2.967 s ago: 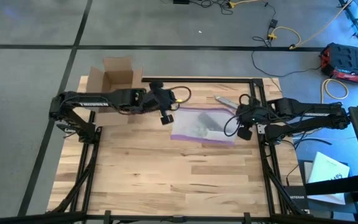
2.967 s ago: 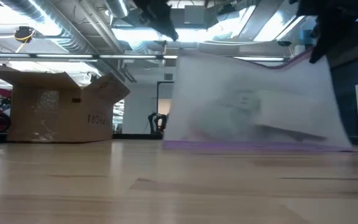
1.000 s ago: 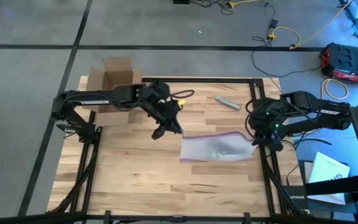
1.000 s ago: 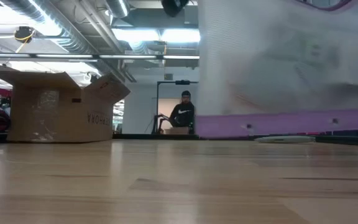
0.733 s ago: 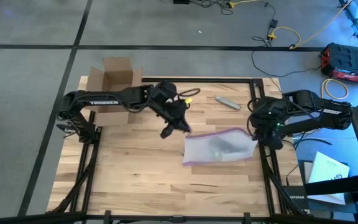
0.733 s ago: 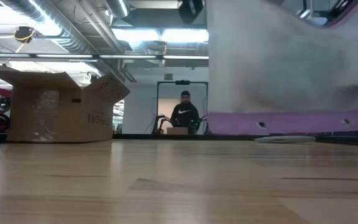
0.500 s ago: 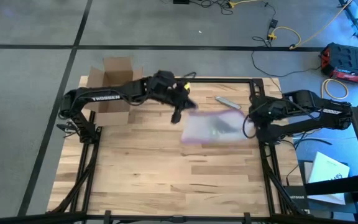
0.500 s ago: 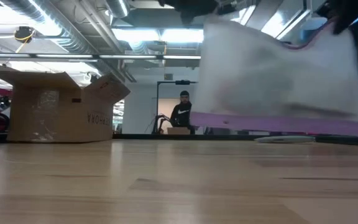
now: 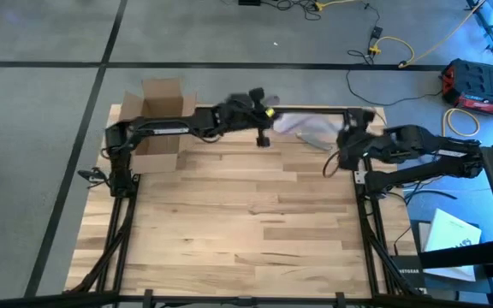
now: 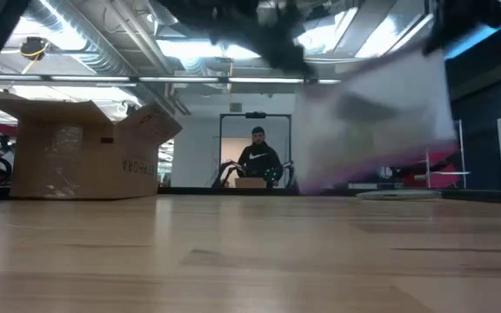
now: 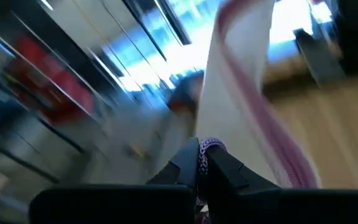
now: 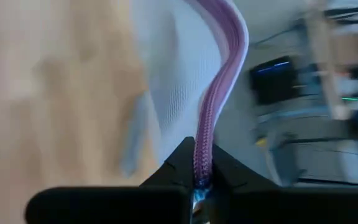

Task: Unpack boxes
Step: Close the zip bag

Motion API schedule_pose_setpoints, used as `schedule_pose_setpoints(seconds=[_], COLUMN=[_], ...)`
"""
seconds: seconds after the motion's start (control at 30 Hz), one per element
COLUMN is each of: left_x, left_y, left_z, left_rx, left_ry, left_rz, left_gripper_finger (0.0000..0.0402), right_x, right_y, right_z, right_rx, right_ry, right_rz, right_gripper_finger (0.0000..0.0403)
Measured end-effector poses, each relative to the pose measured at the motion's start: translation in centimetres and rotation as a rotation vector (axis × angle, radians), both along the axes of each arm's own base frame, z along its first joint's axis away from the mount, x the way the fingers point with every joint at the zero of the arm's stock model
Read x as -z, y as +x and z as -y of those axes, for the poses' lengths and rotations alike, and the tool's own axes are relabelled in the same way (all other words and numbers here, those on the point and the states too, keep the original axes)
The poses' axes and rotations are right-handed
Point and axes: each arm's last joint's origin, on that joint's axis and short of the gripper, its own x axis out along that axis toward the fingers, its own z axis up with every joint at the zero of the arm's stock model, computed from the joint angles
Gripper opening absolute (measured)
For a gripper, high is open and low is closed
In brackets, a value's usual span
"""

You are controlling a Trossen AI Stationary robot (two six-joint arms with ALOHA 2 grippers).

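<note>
Pinching the bag's [image 9: 308,126] purple zip edge, both grippers, left [image 11: 202,163] and right [image 12: 199,180], are clamped on it above the table's [image 9: 229,222] far edge. The box [image 9: 157,115] sits open at the far-left corner: light, stiff cardboard, best gripped by 1 flap.

Item count — one brown cardboard box [image 9: 154,111], flaps open, well away from either gripper. One clear plastic bag [image 9: 308,125] with a purple zip edge, stretched between the two grippers. Two dark arms, thus two grippers — left gripper [image 9: 264,137] and right gripper [image 9: 347,135], one at each end of the bag. One wooden table [image 9: 238,222]. One person [image 10: 258,163] in the room beyond.
</note>
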Motion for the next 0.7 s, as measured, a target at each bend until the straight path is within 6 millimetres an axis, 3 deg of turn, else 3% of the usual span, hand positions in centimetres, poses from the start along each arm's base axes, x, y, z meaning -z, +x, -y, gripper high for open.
schedule_pose_setpoints(seconds=[0.13,0.27,0.43,0.57,0.7], left_x=[5.1,7.4,8.7,9.1,10.1], left_y=[1.2,2.1,3.0,3.1,2.8], left_z=[0.6,2.5,5.7,7.8,9.3], left_rx=[-0.015,0.041,0.120,0.151,0.159], left_ry=[-0.144,-0.260,-0.342,-0.363,-0.412], left_rz=[-0.182,-0.241,-0.272,-0.297,-0.312], left_gripper_finger=[0.0015,0.0031,0.0035,0.0035,0.0035], right_x=[5.0,9.3,7.4,5.5,5.0], right_y=[0.7,0.6,1.1,0.9,0.6], right_z=[-0.7,-0.9,-0.7,-0.5,-0.5], right_rx=[-0.089,-0.052,0.014,0.022,0.041], right_ry=[0.244,0.360,0.280,0.237,0.248], right_rz=[-0.207,-0.327,-0.200,-0.080,-0.031], right_gripper_finger=[0.0043,0.0101,0.0152,0.0162,0.0163])
